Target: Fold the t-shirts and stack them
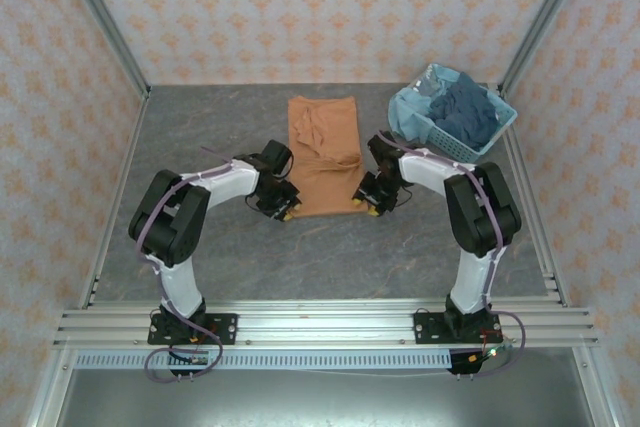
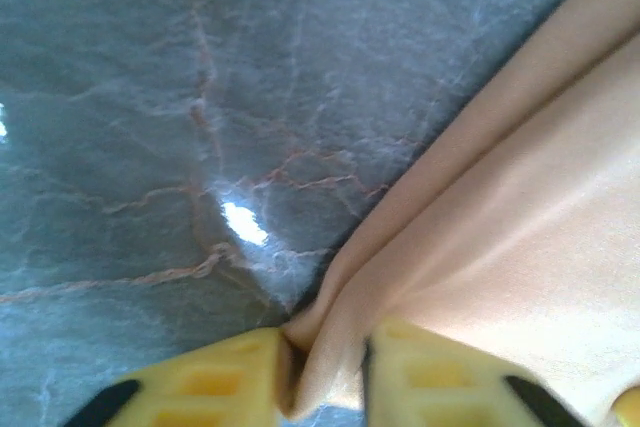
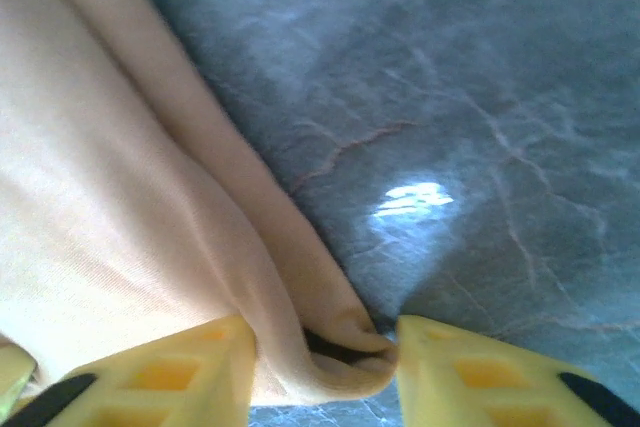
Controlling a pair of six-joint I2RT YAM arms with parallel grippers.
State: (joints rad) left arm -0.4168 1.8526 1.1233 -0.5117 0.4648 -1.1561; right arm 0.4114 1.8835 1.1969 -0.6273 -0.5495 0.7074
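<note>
Orange shirt [image 1: 322, 157] lies flat mid-table as a long strip, already doubled lengthwise, with its far end rumpled and its near edge by the arms. Dark shirts [image 1: 465, 112] and some pale blue cloth are heaped in the slotted plastic basket [image 1: 470, 150] at the far right. The orange one is a thin, matte, fine-ribbed knit. I judge it light, limp and slightly clingy, likely to sag and drag unless lifted at both near corners together. The table [image 1: 230, 237] is smooth, glossy marbled grey, so the cloth should slide on it. The left gripper [image 2: 328, 367] is at the near-left corner, its yellow fingers [image 2: 230, 377] drawn close and nipping the layered edge. The right gripper [image 3: 325, 347] is at the near-right corner, fingers set wider around a rolled fold that fills the gap. I cannot tell if that fold is squeezed firmly. Best hold, by my judgement: both layers caught, just inside each corner.
</note>
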